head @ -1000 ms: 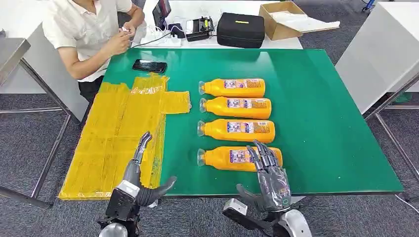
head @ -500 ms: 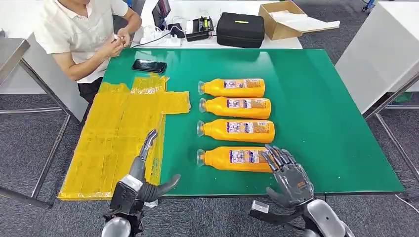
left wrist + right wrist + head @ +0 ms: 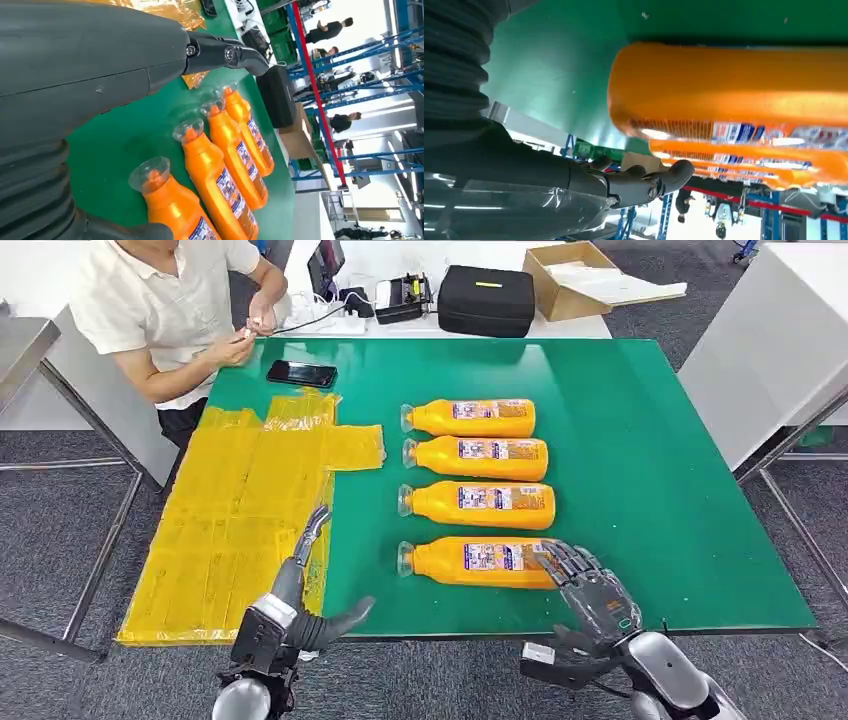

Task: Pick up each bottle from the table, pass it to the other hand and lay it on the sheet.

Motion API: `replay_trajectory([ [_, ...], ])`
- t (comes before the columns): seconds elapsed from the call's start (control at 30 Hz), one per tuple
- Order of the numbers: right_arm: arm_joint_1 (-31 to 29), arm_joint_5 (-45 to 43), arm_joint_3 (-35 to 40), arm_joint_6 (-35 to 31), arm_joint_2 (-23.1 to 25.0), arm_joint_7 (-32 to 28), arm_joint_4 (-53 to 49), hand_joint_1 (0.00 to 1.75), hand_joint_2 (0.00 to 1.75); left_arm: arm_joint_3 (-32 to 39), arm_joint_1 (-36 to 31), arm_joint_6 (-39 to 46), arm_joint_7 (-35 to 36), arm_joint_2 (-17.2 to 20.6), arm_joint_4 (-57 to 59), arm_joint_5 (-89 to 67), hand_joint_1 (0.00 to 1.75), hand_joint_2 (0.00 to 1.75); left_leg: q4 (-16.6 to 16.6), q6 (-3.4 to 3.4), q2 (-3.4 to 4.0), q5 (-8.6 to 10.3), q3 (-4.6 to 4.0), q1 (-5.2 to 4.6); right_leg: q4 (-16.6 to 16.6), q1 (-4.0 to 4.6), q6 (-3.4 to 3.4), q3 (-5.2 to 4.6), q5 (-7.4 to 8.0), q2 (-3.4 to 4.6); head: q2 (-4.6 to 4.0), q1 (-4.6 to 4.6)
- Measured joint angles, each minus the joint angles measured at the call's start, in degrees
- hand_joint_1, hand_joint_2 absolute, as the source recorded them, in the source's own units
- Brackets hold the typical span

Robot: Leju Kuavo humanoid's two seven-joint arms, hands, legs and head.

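Four orange bottles lying in a row on the green worktop

Four bottles are lying on their sides on the green worktop (image 3: 650, 490), parallel and just apart, their clear caps all pointing toward the yellow sheet (image 3: 240, 520). Each is showing a bright orange body and a white-and-blue printed label. The farthest bottle (image 3: 470, 418), the second bottle (image 3: 478, 458) and the third bottle (image 3: 478, 504) are resting untouched. The nearest bottle (image 3: 475, 561) is lying close to the worktop's front edge, and the right hand (image 3: 592, 595) is reaching to its base end, fingers spread and unclenched, fingertips at or on the bottle; whether they are touching it cannot be told. It is grasping nothing. The left hand (image 3: 300, 590) is hovering over the near corner of the sheet, fingers extended, thumb out, holding nothing. The crinkled sheet is covering the worktop's left part and overhanging its edge. A person (image 3: 170, 310) is sitting at the far left corner beside a black phone (image 3: 302, 373).
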Motion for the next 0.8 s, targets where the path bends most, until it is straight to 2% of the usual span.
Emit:
replay_trajectory([
  [0.13, -0.3, -2.2, 0.5, -0.7, 1.4, -0.3, 2.0, 0.0, 1.75, -0.2, -0.1, -0.1, 0.0, 0.0, 0.2, 0.0, 0.0, 1.75, 0.0, 0.0, 0.0, 0.0, 0.0, 0.01, 0.0, 0.01, 0.0, -0.01, -0.01, 0.0, 0.0, 0.02],
  [0.33, -0.9, -2.8, 1.3, -4.2, 6.0, -0.3, 5.7, 0.0, 1.75, -1.0, -0.3, 0.1, -0.1, 0.1, 0.6, 0.0, 0.0, 1.75, 0.0, -0.01, 0.03, -0.01, 0.0, 0.04, 0.0, 0.03, -0.01, -0.02, -0.01, 0.01, 0.0, 0.0],
  [0.8, -2.1, -2.2, 1.0, -6.5, 13.2, -0.7, 8.0, 0.0, 1.75, -1.9, -0.5, 1.1, -0.2, 0.3, 0.6, -1.4, 0.0, 1.75, 0.0, -0.06, 0.52, 0.03, 0.14, 0.09, 0.0, 0.11, -0.2, -0.05, 0.16, 0.31, 0.0, 0.0],
])
